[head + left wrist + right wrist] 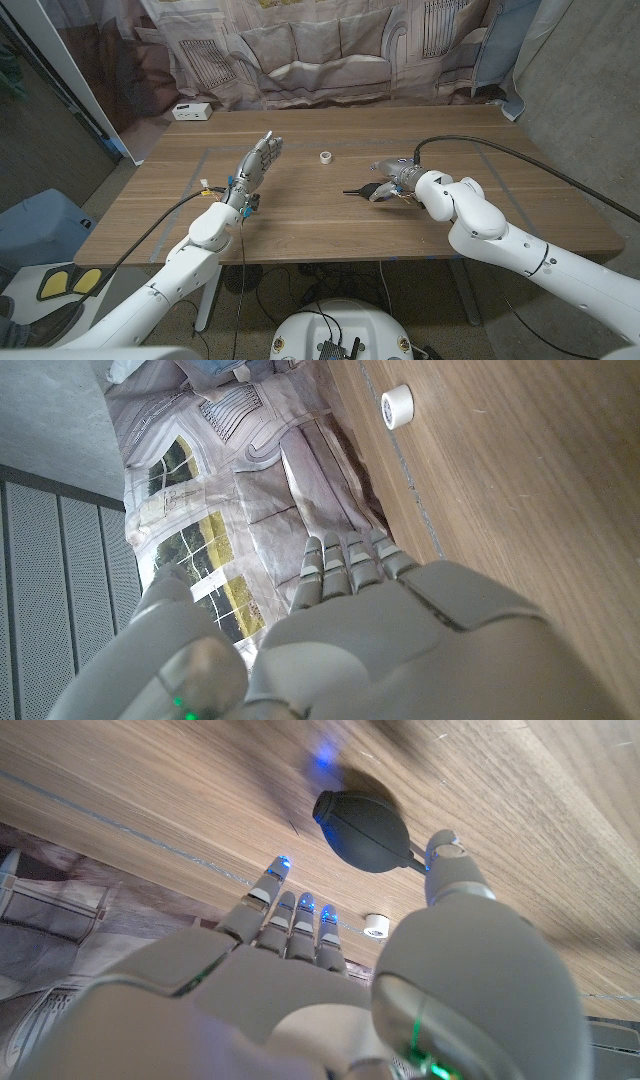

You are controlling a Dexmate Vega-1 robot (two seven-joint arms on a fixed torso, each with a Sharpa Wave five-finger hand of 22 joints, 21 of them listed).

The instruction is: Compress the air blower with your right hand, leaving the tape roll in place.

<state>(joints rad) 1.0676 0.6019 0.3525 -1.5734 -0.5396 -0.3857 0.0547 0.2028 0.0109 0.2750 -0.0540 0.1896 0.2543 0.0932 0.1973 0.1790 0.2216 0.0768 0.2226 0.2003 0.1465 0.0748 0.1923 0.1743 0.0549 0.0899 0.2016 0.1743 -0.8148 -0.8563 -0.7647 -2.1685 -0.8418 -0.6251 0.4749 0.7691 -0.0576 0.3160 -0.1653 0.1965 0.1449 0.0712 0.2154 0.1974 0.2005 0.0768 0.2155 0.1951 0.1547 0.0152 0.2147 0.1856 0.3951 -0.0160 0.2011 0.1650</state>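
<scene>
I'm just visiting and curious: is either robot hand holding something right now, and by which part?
Nothing is held. The right robot hand is open just above the air blower, fingers apart. The left robot hand is open too.

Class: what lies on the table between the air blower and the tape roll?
Nothing: bare wood separates the air blower from the tape roll, seen in the head view.
</scene>
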